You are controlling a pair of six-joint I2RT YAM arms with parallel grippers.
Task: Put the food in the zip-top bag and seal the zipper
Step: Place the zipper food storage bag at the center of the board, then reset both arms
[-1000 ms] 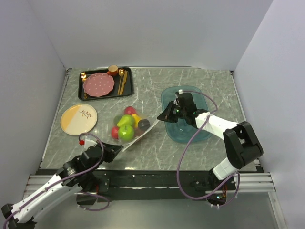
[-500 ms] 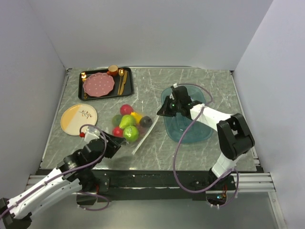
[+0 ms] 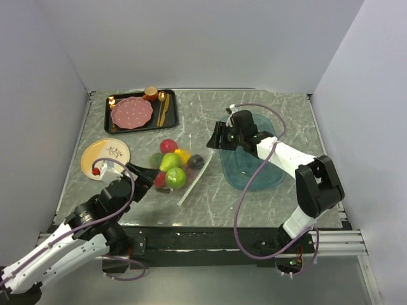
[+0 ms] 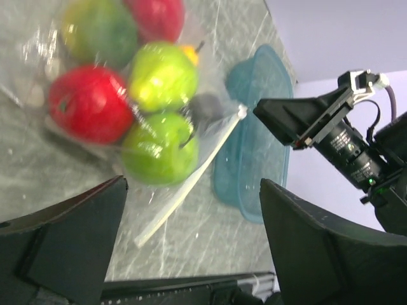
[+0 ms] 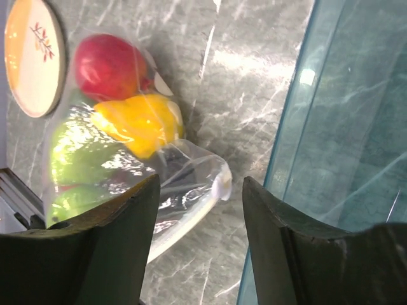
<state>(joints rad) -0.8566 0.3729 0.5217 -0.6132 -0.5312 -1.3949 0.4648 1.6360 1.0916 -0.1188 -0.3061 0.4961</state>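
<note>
Food (image 3: 170, 166) is lying inside the zip-top bag (image 3: 166, 181), left of the table's middle, its zipper (image 3: 193, 183) facing the right edge. The left gripper (image 3: 146, 178), jaws standing spread, is hovering beside the bag. The right gripper (image 3: 215, 138), jaws also spread and empty, is hanging over the teal tray (image 3: 254, 175). Sealing is likely calling for pinning one end and pinching along the strip.

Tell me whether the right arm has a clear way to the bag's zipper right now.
Probably yes. The right gripper hangs open by the teal tray, and the zipper lies close beside it on the table, with nothing between them.
</note>
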